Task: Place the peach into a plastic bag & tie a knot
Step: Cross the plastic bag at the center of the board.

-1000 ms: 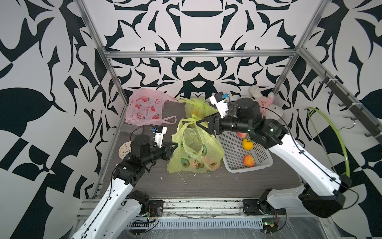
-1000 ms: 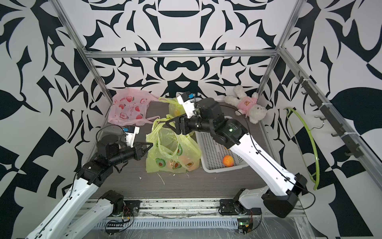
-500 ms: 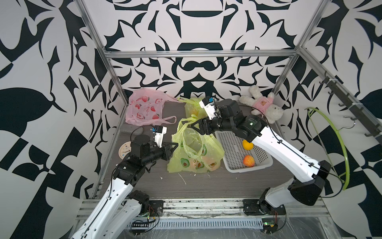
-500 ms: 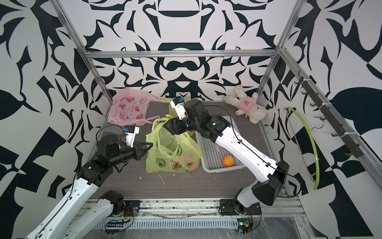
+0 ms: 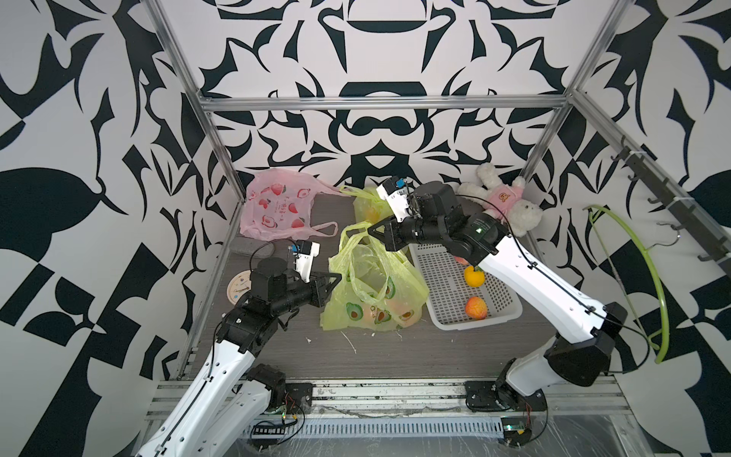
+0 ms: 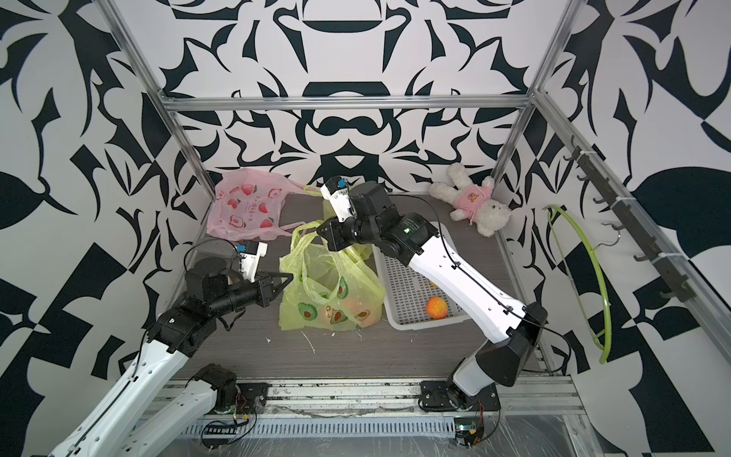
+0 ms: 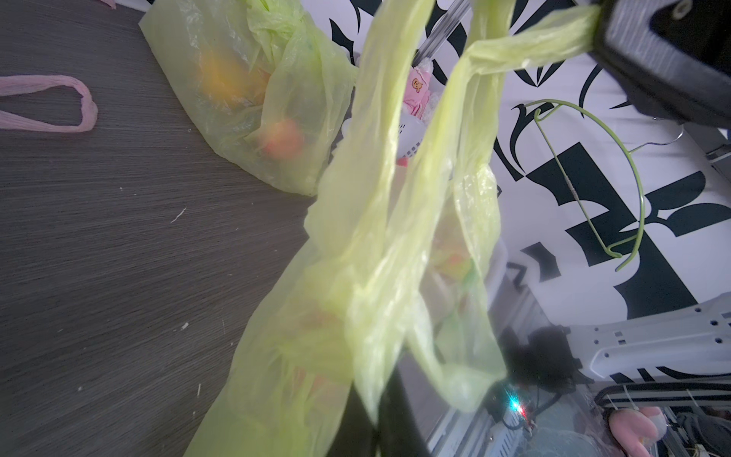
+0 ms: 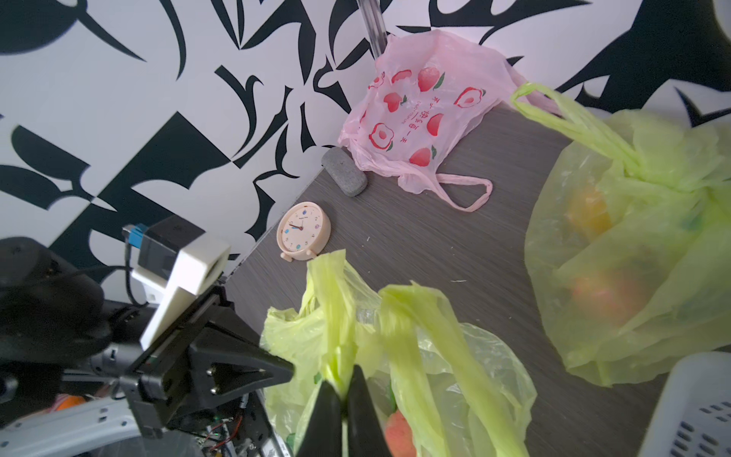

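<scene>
Yellow-green bag (image 5: pixel 374 292): long axis up-frame, handles uppermost.
Right pincer (image 8: pixel 343 376): clamps handle (image 8: pixel 336 308); only wrist view shows.
Left pincer (image 5: pixel 336 277): grip unclear.

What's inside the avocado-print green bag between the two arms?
Through the green bag plastic, a reddish-orange fruit shows near the bottom. Folds and the print blur the rest, so how many pieces are inside can't be told.

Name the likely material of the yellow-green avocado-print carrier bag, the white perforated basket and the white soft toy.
Yellow-green avocado-print carrier bag: thin glossy plastic film; translucent, crumpled. White perforated basket: probably rigid matt plastic; moulded holes. White soft toy: likely plush fabric; fuzzy surface.
</scene>
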`<state>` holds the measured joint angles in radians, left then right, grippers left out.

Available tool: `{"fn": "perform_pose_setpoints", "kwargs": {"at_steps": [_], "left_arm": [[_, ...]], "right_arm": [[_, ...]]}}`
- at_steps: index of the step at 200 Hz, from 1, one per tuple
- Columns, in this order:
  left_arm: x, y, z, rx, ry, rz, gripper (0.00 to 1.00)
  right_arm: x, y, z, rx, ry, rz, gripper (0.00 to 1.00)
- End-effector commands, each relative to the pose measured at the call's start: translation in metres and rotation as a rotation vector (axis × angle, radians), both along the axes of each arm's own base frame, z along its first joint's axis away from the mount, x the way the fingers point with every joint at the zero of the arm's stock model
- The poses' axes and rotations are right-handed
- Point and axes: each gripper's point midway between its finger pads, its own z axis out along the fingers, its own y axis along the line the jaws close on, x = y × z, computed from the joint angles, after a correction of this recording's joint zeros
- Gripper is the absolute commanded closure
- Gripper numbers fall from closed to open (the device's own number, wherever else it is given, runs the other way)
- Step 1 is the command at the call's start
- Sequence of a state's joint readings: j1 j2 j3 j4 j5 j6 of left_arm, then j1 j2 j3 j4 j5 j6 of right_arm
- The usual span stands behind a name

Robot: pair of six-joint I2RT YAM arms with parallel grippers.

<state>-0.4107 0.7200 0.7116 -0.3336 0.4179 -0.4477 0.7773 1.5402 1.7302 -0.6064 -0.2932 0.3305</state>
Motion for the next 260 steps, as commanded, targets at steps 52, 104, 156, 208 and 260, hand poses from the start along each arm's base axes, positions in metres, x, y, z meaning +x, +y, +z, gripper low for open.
{"fn": "perform_pose_setpoints", "kwargs": {"at_steps": [52,104,156,208,260], "left_arm": [[-0.004,0.042,0.055,0.206,-0.206,0.136,0.0],[-0.017,0.011,0.129,0.247,-0.457,-0.139,0.0],[-0.022,-0.034,0.174,0.075,-0.513,-0.405,0.0],[-0.026,-0.061,0.155,-0.118,-0.329,-0.58,0.01],[-0.026,-0.078,0.106,-0.163,-0.166,-0.582,0.48]], "right_arm": [[-0.044,0.011,0.076,0.141,0.008,0.217,1.0],[-0.074,0.018,0.079,0.184,0.077,0.375,1.0],[-0.093,0.016,0.088,0.209,0.104,0.461,1.0],[-0.096,0.01,0.096,0.209,0.078,0.463,1.0],[-0.085,0.012,0.093,0.202,0.062,0.429,1.0]]}}
